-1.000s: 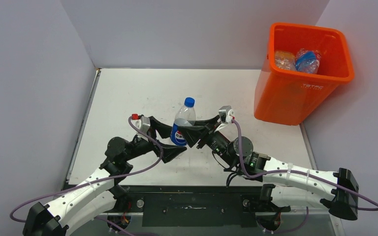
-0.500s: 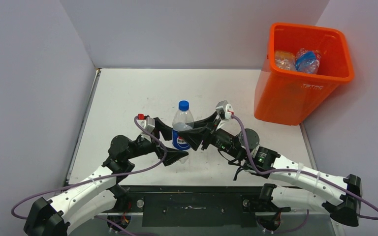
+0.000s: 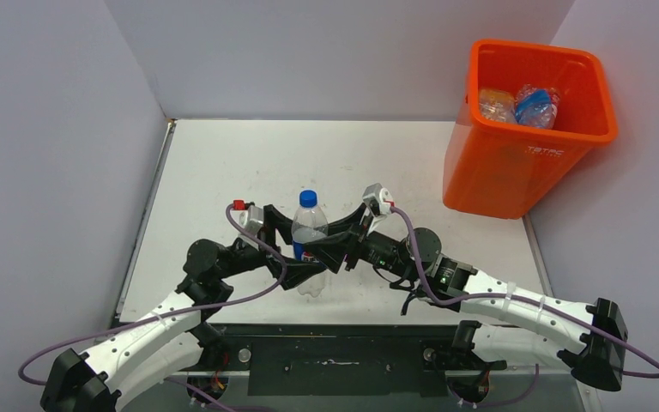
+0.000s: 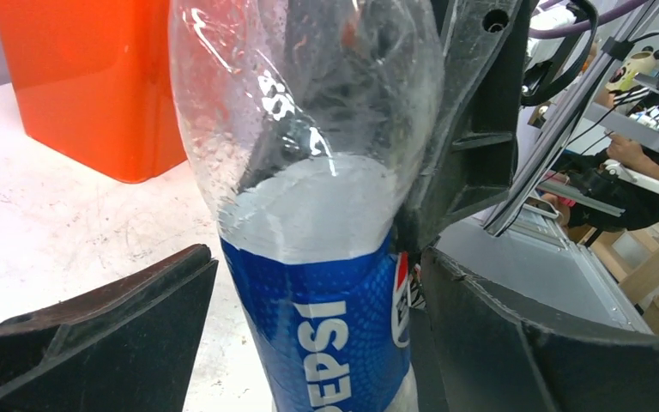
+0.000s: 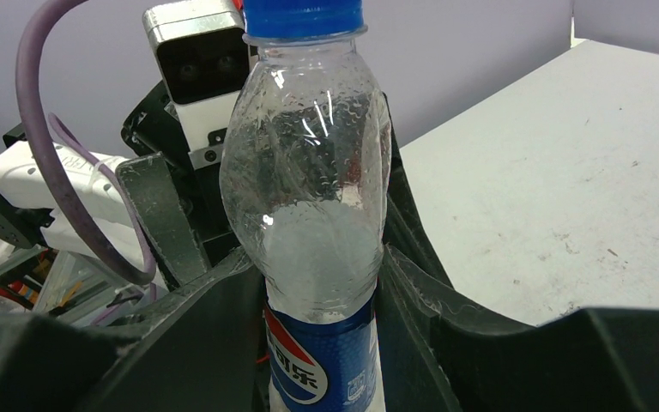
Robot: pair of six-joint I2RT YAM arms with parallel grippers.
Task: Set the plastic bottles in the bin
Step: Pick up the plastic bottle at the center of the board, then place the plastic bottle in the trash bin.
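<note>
Jaws first: your right jaws are clamped on the Pepsi bottle (image 5: 317,215) at the top of its blue label, while your left jaws are still wide around it, so the handover isn't done yet. The bottle has drifted left toward the worktop's (image 3: 223,163) near edge, well apart from the bin (image 3: 515,172) at the far right corner. Only the left wrist view shows the gap beside the label; only the top view shows the binned bottles (image 3: 519,105).

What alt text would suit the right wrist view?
A clear bottle with a blue cap and blue label is held upright between the right hand's black fingers. Behind it sits the left arm's camera; the white table lies to the right.
</note>
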